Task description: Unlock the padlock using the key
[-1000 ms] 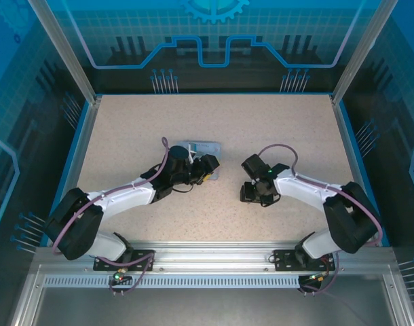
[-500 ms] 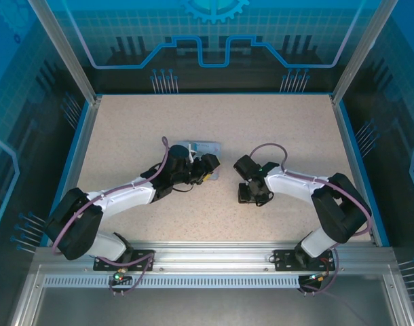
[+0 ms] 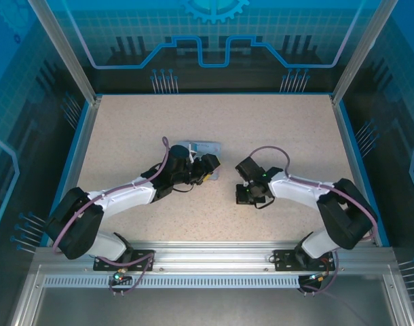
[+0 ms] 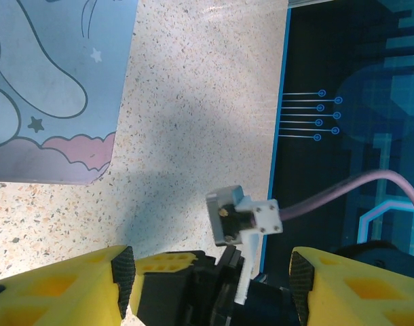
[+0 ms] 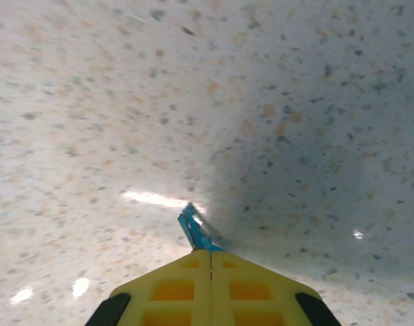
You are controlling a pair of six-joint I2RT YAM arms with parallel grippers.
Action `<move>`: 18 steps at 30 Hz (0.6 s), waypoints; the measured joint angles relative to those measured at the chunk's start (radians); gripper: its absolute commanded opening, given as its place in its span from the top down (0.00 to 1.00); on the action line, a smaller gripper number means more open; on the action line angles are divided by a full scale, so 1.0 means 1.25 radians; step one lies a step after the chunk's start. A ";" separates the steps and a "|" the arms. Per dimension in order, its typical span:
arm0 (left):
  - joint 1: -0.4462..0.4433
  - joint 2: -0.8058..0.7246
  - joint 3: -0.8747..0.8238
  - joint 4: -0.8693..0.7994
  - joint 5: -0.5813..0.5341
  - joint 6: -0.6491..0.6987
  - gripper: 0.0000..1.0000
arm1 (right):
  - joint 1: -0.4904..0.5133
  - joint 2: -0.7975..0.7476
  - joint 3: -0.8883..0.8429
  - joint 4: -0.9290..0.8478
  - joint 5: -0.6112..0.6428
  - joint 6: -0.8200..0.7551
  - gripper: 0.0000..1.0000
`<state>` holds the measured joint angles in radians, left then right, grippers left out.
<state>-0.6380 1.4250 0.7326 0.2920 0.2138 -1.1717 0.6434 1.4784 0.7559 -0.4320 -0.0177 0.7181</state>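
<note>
Right jaws have shut, pinching one key (image 5: pixel 193 229) (bluish sliver); left jaws spread near one tin (image 4: pixel 51 88).

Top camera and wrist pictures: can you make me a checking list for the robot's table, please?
Surface: speckled beige table, flat.
Padlock: too small to make out.
Key: seemingly the thin bluish piece poking out of the right gripper.
Clutter: pale blue cartoon tin, lying flat.
Left gripper: open, beside the tin.
Right gripper: shut, low over the table.
Cables: purple cable running along each arm.
Surroundings: blue patterned panels, metal frame posts.
</note>
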 measured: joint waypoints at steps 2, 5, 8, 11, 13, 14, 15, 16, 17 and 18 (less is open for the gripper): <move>0.000 0.000 0.000 0.000 0.000 0.000 0.36 | -0.025 -0.046 -0.037 0.047 -0.045 0.013 1.00; 0.000 0.000 0.000 0.000 0.000 0.000 0.35 | -0.072 -0.084 -0.081 0.107 -0.108 0.033 0.98; 0.000 0.001 0.000 0.001 0.000 0.000 0.35 | -0.099 -0.082 -0.094 0.126 -0.136 0.038 0.81; 0.000 0.003 0.000 0.001 0.000 0.000 0.34 | -0.102 -0.082 -0.097 0.130 -0.145 0.039 0.53; 0.000 0.004 0.000 0.001 0.000 0.000 0.34 | -0.102 -0.082 -0.097 0.130 -0.143 0.038 0.48; 0.000 0.004 0.000 0.001 0.000 0.000 0.34 | -0.102 -0.083 -0.097 0.128 -0.139 0.035 0.48; 0.000 0.004 0.000 0.001 0.000 0.000 0.34 | -0.102 -0.084 -0.097 0.127 -0.138 0.034 0.47; 0.000 0.004 0.000 0.001 0.000 0.000 0.33 | -0.102 -0.085 -0.097 0.123 -0.134 0.032 0.47; 0.000 0.004 0.000 0.001 0.000 0.000 0.33 | -0.102 -0.087 -0.097 0.119 -0.132 0.032 0.47; 0.000 0.004 0.000 0.001 0.000 0.000 0.33 | -0.101 -0.088 -0.097 0.114 -0.126 0.032 0.47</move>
<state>-0.6380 1.4303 0.7326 0.2928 0.2142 -1.1717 0.5171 1.3685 0.6342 -0.2890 -0.1757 0.7582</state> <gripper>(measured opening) 0.666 0.525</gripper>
